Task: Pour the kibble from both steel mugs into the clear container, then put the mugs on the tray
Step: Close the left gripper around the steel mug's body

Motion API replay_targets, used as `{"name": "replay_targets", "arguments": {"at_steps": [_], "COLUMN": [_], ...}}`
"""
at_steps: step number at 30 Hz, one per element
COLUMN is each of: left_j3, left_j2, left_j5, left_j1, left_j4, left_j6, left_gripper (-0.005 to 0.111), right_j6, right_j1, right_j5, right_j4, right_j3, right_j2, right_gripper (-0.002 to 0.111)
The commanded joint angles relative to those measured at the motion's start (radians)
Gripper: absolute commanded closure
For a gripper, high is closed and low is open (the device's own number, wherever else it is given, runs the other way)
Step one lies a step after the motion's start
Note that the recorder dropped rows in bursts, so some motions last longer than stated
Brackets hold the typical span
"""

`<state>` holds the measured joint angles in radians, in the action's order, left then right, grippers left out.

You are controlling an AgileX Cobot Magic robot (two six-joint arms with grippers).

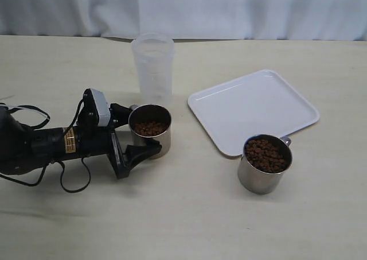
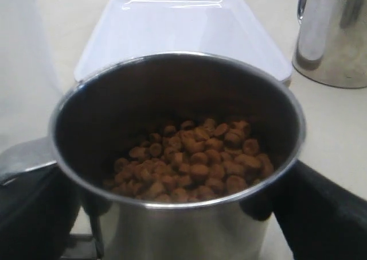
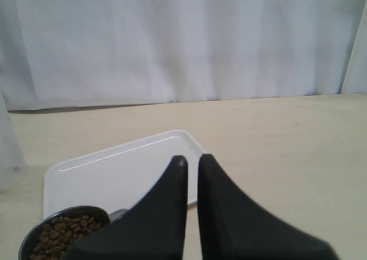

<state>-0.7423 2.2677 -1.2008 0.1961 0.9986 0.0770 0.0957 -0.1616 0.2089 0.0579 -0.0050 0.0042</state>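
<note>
One steel mug [image 1: 151,146] of brown kibble [image 1: 150,128] stands on the table in front of the clear container [image 1: 153,70], which looks empty. My left gripper [image 1: 143,131] lies low on the table, its black fingers [image 2: 321,214] pressed on both sides of that mug [image 2: 183,231], whose kibble [image 2: 195,162] fills its bottom. The second steel mug [image 1: 262,179], also holding kibble [image 1: 266,155], stands at the near corner of the white tray [image 1: 252,108]. My right gripper [image 3: 192,159] is out of the exterior view; it is held shut and empty, short of that mug [image 3: 57,231] and the tray [image 3: 114,174].
A white curtain closes off the far edge of the table. The left arm's black body and loose cables [image 1: 34,145] lie across the table's left side. The tray [image 2: 172,30] and the second mug [image 2: 332,42] lie to the right of the held mug.
</note>
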Motion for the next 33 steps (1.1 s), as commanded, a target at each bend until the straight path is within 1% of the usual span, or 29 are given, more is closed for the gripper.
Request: {"name": "replay_targets", "arguments": {"at_steps": [1, 4, 9, 16, 17, 19, 22, 23, 26, 31, 33], "left_j3": [-0.034, -0.051, -0.051, -0.051, -0.051, -0.051, -0.051, -0.051, -0.051, -0.051, -0.051], "left_j2": [0.027, 0.029, 0.031, 0.037, 0.037, 0.037, 0.037, 0.037, 0.037, 0.012, -0.016], "left_j5": [-0.009, -0.005, -0.016, -0.020, -0.020, -0.020, -0.020, -0.020, -0.020, 0.009, 0.022], "left_j1": [0.003, 0.003, 0.003, 0.003, 0.003, 0.003, 0.003, 0.003, 0.001, 0.001, -0.001], "left_j4": [0.007, 0.007, -0.041, -0.018, -0.018, -0.018, -0.017, -0.013, -0.010, 0.023, 0.054], "left_j6": [0.016, 0.033, 0.032, 0.032, 0.032, 0.032, 0.032, 0.032, 0.032, 0.045, 0.088], "left_gripper": [0.045, 0.045, 0.045, 0.045, 0.047, 0.058, 0.080, 0.089, 0.107, 0.107, 0.107], "right_j6": [-0.004, -0.004, -0.004, -0.004, -0.004, -0.004, -0.004, -0.004, -0.004, -0.004, -0.004], "right_j1": [-0.003, -0.003, -0.003, -0.003, -0.003, -0.003, -0.003, -0.003, -0.003, -0.003, -0.003], "right_j5": [0.000, 0.000, 0.000, 0.000, 0.000, 0.000, 0.000, 0.000, 0.000, 0.000, 0.000], "right_j4": [0.003, 0.003, 0.003, 0.003, 0.003, 0.003, 0.003, 0.003, 0.003, 0.003, 0.003], "right_j3": [0.005, 0.005, 0.005, 0.005, 0.005, 0.005, 0.005, 0.005, 0.005, 0.005, 0.005], "right_j2": [-0.004, -0.004, -0.004, -0.004, -0.004, -0.004, -0.004, -0.004, -0.004, -0.004, -0.004], "right_gripper": [0.103, 0.103, 0.103, 0.103, 0.103, 0.103, 0.103, 0.103, 0.103, 0.103, 0.103]}}
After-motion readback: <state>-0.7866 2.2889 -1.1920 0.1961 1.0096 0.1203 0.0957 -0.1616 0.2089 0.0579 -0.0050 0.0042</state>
